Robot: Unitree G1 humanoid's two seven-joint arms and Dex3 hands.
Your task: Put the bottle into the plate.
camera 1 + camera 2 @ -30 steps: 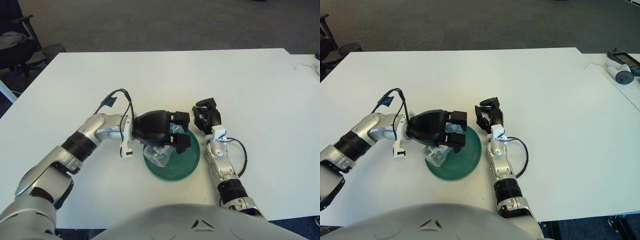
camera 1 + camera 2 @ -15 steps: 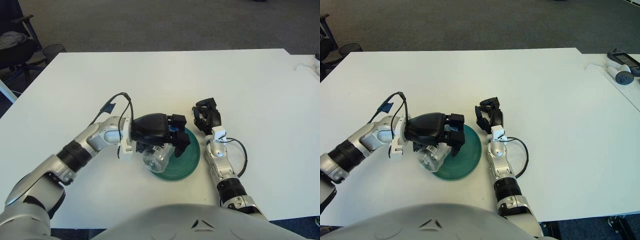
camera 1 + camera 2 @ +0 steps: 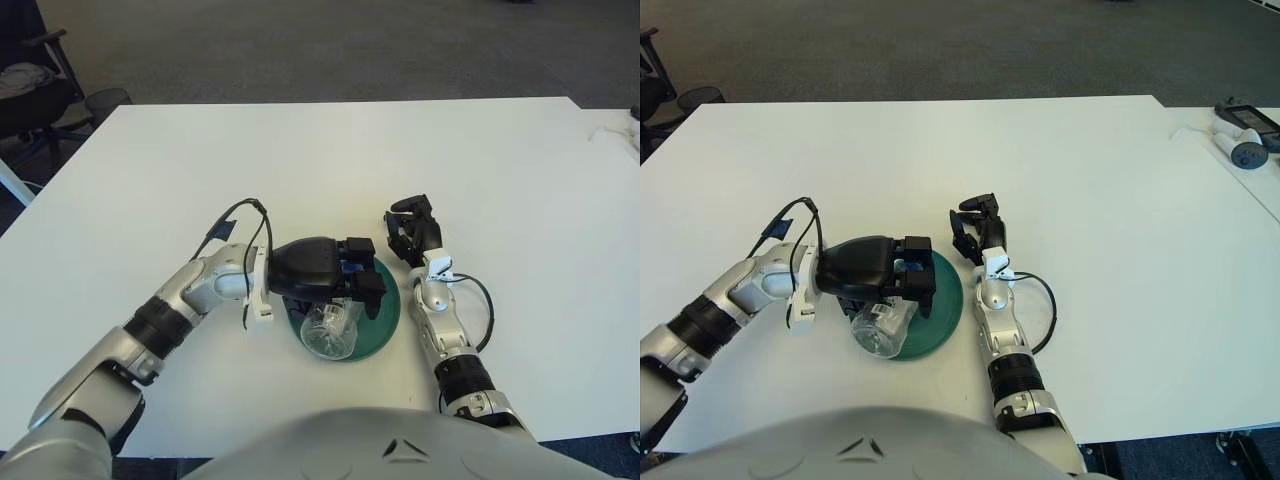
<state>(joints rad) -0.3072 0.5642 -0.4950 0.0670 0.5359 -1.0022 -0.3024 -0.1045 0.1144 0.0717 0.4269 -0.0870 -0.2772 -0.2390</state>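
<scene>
Left hand: the left hand (image 3: 325, 275) is hovering over the plate's 9 o'clock half, fingers curling down around the bottle's upper end and clamping it.

Bottle: the clear bottle (image 3: 332, 330) is hanging tilted under that hand, its free end (the round, open-looking one) pointing toward 6 o'clock, over the plate's near rim.

Plate: the green plate (image 3: 385, 310) is sitting on the white counter (image 3: 420, 160), mostly hidden by hand and bottle; only its 3 o'clock arc is showing bare.

Long axis: the bottle is running roughly 12 to 6 o'clock, top end under the palm. Whether its low end is touching the plate, I cannot tell.

Key relation: the bottle lies directly below and toward 6 o'clock of the grasping hand, so the free end seems to be overhanging the rim; a shift toward 12 or 1 o'clock would probably centre it before release.

Right hand: the right hand (image 3: 412, 232) is idling just beside the plate at its 2 o'clock edge, fingers curled, holding nothing.

Nearer arm: the left, already on the bottle.

Risk: released as it is lying, the bottle may roll off the rim.
</scene>
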